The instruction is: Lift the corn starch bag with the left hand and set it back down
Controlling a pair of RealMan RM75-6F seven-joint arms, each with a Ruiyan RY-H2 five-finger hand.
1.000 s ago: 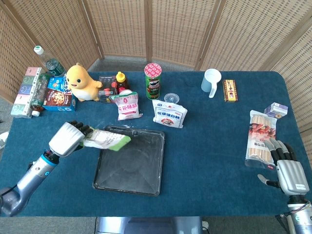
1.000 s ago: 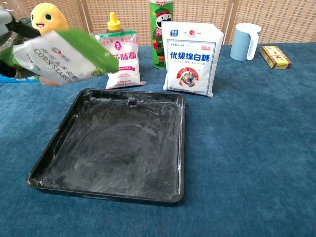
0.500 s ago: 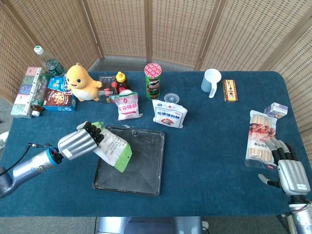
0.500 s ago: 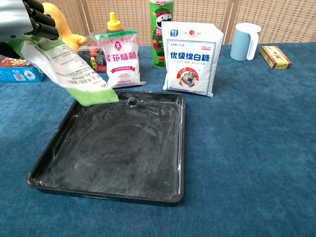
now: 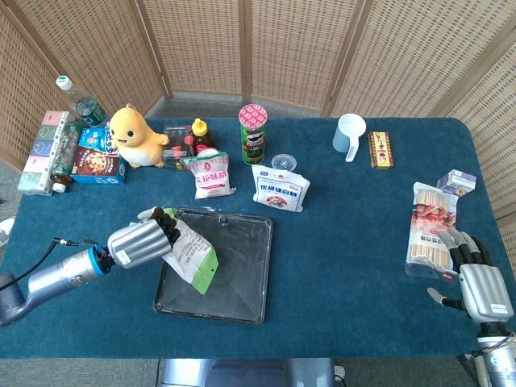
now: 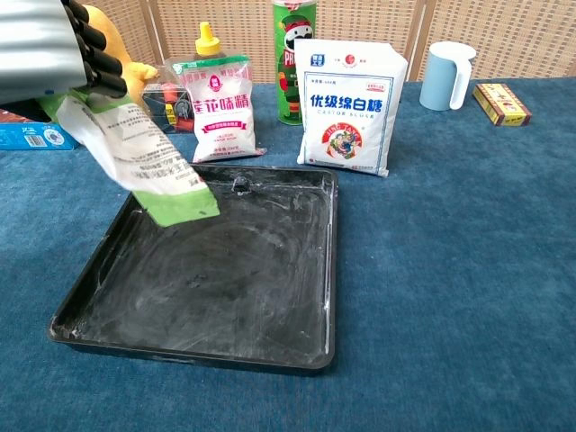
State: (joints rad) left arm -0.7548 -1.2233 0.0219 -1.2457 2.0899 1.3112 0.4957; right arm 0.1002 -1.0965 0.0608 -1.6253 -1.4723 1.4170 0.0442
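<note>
Corn starch bag (image 5: 192, 256) is hanging over the black tray (image 5: 234, 282), left hand (image 5: 141, 242) fingers gripping its top.

The left hand (image 6: 49, 45) runs off the top-left corner of the chest view, so only its knuckles and dark fingers (image 6: 97, 52) show there. Those fingers cover the top of the corn starch bag (image 6: 135, 157), whose print is too small to read. The right hand (image 5: 477, 278) appears only in the head view, its wrist cut off by the bottom edge.
</note>
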